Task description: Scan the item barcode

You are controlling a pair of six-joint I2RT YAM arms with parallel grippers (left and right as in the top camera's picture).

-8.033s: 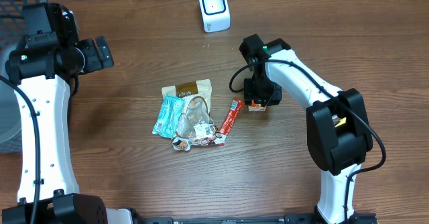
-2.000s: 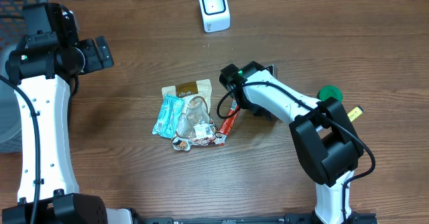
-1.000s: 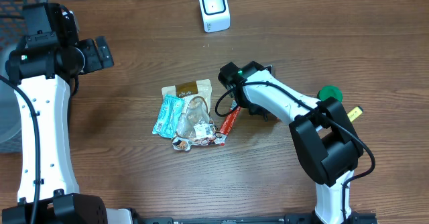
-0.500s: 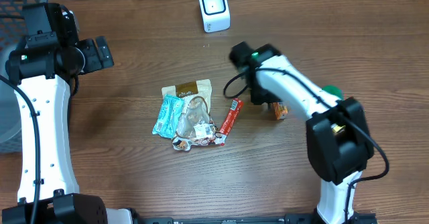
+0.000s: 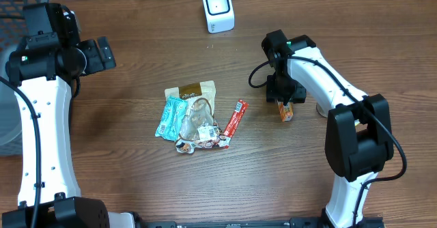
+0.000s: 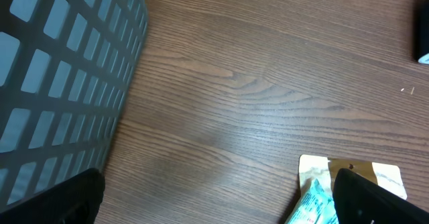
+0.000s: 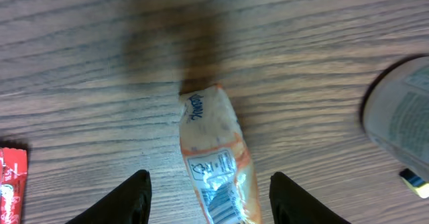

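An orange snack packet lies flat on the wooden table with its printed picture facing up; it also shows in the overhead view. My right gripper hovers over it, open, with a finger on each side and neither touching it. The white scanner stands at the back of the table. My left gripper is open and empty, high at the left. Its wide-set fingers frame bare wood.
A pile of snack packets lies mid-table, with a red stick pack at its right side. A grey mesh basket stands at the far left. A round labelled container sits just right of the orange packet.
My right arm swung right and back, away from the red stick pack. Its jaws opened wider, and the orange packet now lies on the table beneath it. The left arm stayed still.
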